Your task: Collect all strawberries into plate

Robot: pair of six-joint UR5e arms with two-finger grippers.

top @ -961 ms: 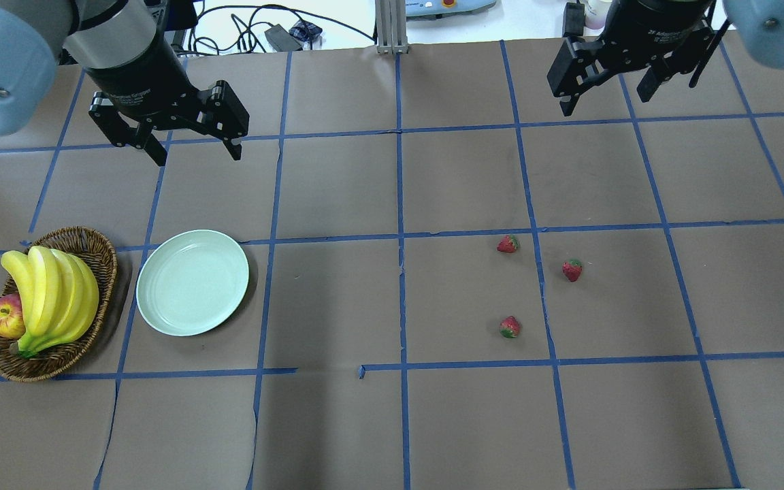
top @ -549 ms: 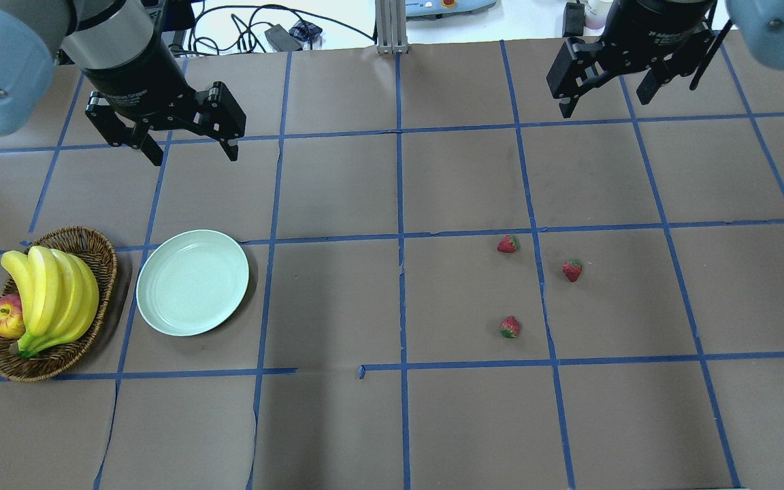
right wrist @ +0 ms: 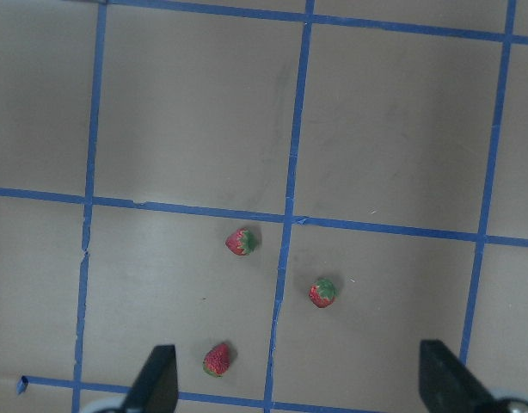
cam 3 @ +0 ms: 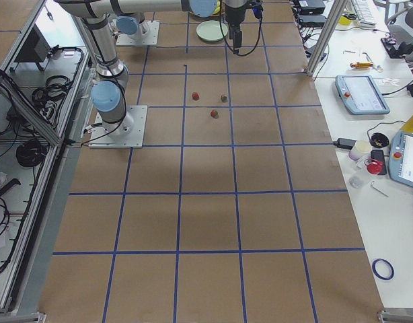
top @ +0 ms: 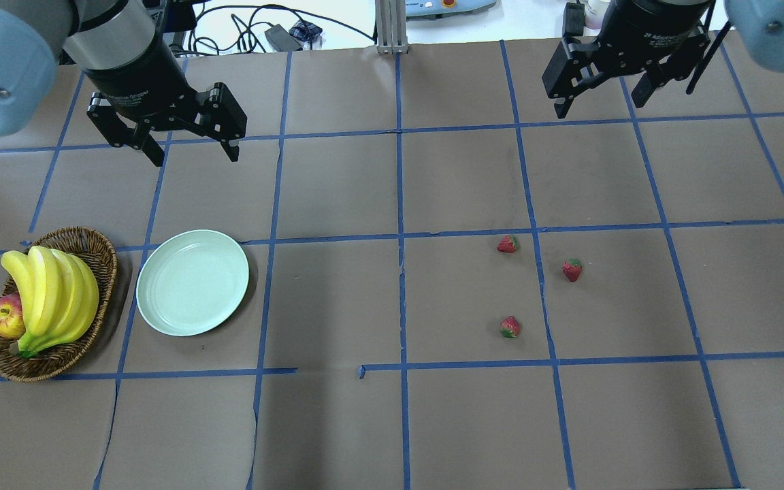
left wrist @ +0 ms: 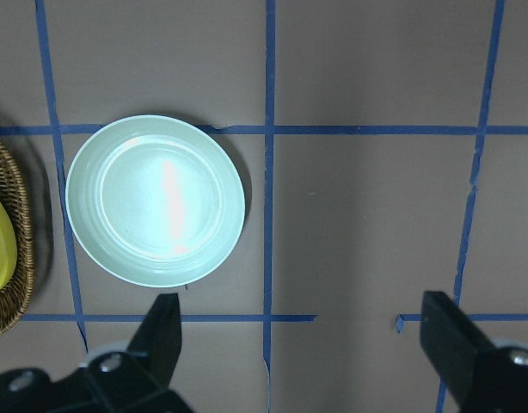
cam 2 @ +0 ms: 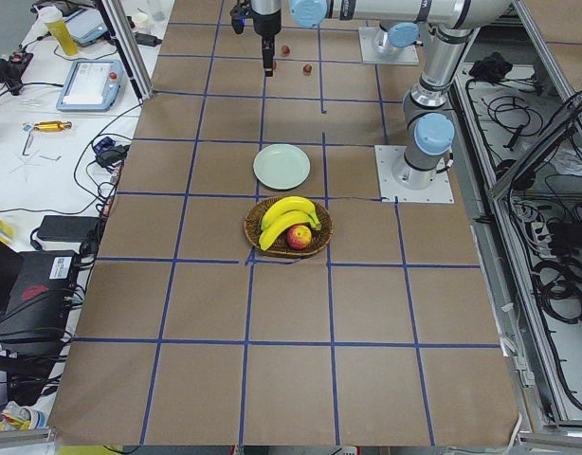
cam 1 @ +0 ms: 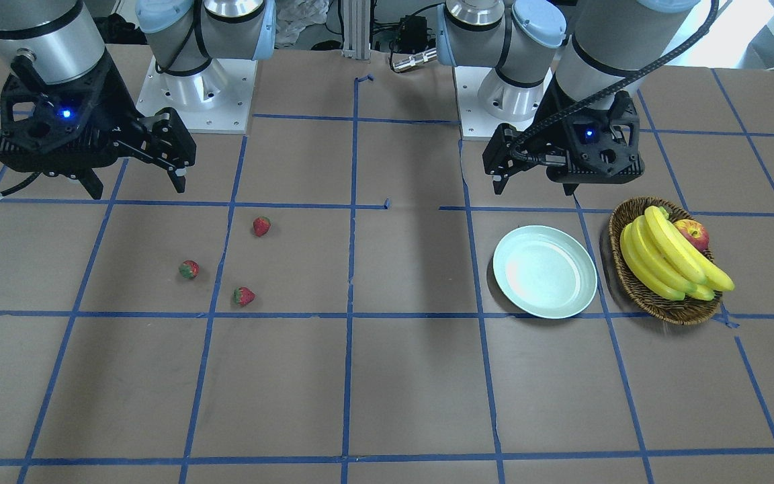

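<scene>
1. L gripper (top: 196, 158): spread wide, gripping nothing. Hangs raised off the table (top: 337, 299) on robot's L side, wrist cam looking straight down on the plate (top: 192, 282).
2. R gripper (top: 599, 107): same state, fingers wide apart, nothing between them. Hangs raised on R side, wrist cam looking down on all 3 berries.
3. Plate: flat on the brown paper, L half of table. Rim covers one of the blue tape lines (top: 543, 292) on the basket side and laps another on its far side (clear in L wrist cam).
4. Wicker basket (top: 110, 272): just beside plate, not touching, w/ a narrow strip of paper between the rims. Holds bananas (top: 58, 292) + apple (top: 3, 318), apple on the side away from plate.
5. Far strawberry (top: 508, 243) and near strawberry (top: 510, 327): same grid cell, R half of table, lying on paper, apart from each other. Far one sits just inside the cell's far tape line.
6. R-side strawberry (top: 572, 269): next cell over, across a tape line from the other two, touching neither.
7. Plate to berries: well apart, w/ a wide stretch of brown paper and tape grid between.
8. Edges: plate, basket and all 3 berries sit well in from the table edges per both side views.
</scene>
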